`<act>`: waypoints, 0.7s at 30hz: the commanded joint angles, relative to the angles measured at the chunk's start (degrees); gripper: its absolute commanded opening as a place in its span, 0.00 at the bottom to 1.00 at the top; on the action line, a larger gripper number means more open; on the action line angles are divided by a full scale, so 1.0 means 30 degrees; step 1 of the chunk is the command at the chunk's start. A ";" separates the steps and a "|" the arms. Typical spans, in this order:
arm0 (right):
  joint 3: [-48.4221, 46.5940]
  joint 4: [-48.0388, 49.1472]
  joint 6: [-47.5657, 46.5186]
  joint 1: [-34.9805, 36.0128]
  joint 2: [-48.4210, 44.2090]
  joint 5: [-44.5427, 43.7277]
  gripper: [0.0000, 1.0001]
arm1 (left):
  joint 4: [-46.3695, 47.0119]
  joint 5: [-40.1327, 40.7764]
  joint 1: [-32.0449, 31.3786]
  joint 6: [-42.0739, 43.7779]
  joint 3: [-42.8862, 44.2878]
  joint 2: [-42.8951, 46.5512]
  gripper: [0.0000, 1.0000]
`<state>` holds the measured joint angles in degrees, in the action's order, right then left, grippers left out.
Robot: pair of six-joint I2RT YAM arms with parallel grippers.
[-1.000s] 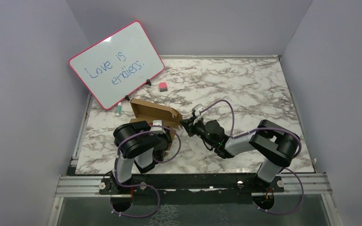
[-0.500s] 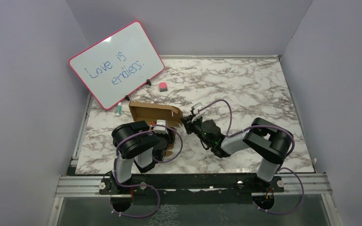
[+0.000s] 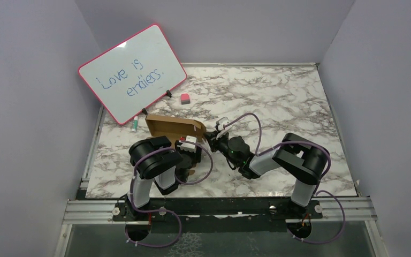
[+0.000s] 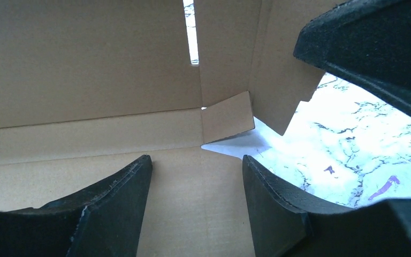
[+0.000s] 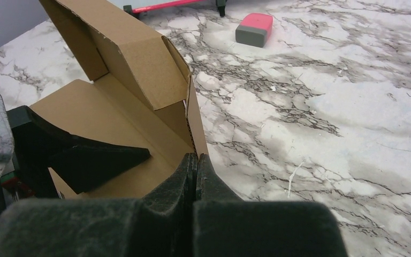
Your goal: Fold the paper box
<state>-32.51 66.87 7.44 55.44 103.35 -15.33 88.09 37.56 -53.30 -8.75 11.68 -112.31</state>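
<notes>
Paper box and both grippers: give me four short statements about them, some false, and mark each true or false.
1. The left gripper is open above the floor of the paper box. True.
2. The right gripper is wide open. False: it is shut, tips at the box's side wall.
3. The pink eraser lies inside the box. False: it lies on the table, apart from the box.
4. One wall of the box stands raised. True.

Paper box [image 3: 169, 127] — near whiteboard [image 3: 131, 72]
</notes>
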 commanded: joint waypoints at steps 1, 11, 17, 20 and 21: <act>-0.0319 0.0064 0.0071 0.0358 0.0551 0.1491 0.01 | 0.4310 -0.1481 0.0059 0.0805 0.0230 -0.0708 0.64; -0.0409 -0.0052 0.0068 0.0358 0.0710 0.1755 0.01 | 0.4085 -0.0851 0.0063 0.1714 0.0871 -0.0112 0.67; -0.0270 -0.0112 -0.0043 0.0358 0.0572 0.1728 0.01 | 0.4798 0.0569 0.0067 0.2673 0.0609 -0.0072 0.60; -0.0266 -0.0113 -0.0232 0.0356 0.0535 0.1638 0.01 | 0.4801 0.1094 0.0063 0.2829 0.0132 0.0649 0.53; -0.0262 -0.0138 -0.0273 0.0339 0.0556 0.1604 0.01 | 0.4730 0.1149 0.0048 0.2830 -0.0029 0.0869 0.52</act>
<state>-32.75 66.85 7.42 55.83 104.38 -12.14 87.79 37.85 -53.21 -2.04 13.45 -112.40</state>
